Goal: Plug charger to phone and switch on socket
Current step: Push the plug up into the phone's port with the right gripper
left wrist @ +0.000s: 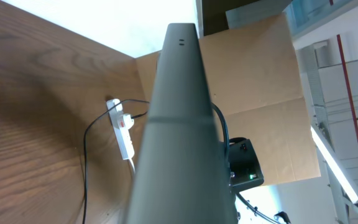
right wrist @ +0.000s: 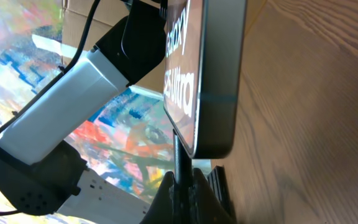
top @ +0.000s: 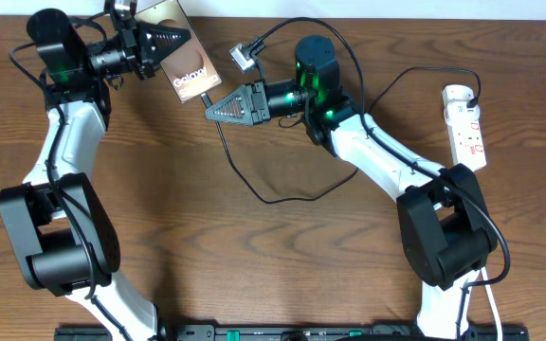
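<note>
1. The left gripper (top: 171,44) was clamped on the phone (top: 193,74), held flat at the far left. The right gripper (top: 214,109) pinched the charger (right wrist: 177,155), its tip just at the phone's end.
2. A tip off the port would likely skid along that edge or twist the phone in its grip.
3. The charger's slack loop could snag.
4. The socket (top: 466,121) lay well apart at the table's (top: 282,284) right edge, with open wood between.

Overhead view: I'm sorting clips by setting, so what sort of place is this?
Probably an indoor robotics lab: two robot arms at a wood-grain table, a white power strip on it, cardboard panels behind.
</note>
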`<state>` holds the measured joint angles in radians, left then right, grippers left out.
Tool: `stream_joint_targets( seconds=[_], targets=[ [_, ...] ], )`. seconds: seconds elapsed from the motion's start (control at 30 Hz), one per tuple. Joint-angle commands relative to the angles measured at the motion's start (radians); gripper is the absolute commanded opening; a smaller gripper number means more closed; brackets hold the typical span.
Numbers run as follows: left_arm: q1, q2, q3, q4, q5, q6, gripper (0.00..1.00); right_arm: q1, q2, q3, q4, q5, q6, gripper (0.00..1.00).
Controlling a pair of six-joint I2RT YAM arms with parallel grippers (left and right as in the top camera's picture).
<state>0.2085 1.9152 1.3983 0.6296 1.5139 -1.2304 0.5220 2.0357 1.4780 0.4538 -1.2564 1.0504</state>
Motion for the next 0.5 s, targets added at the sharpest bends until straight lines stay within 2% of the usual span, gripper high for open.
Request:
stream_joint_targets(
  seconds=[0.0,0.47],
  targets=[
    [-0.024,-0.008,0.01,0.008,0.057,0.021,0.07,-0.01,0.0,0.003,0.01,0.061,0.011,0.01],
    [-0.028,-0.008,0.01,0.008,0.057,0.022,0.08,-0.012,0.0,0.003,0.01,0.061,0.011,0.01]
  ],
)
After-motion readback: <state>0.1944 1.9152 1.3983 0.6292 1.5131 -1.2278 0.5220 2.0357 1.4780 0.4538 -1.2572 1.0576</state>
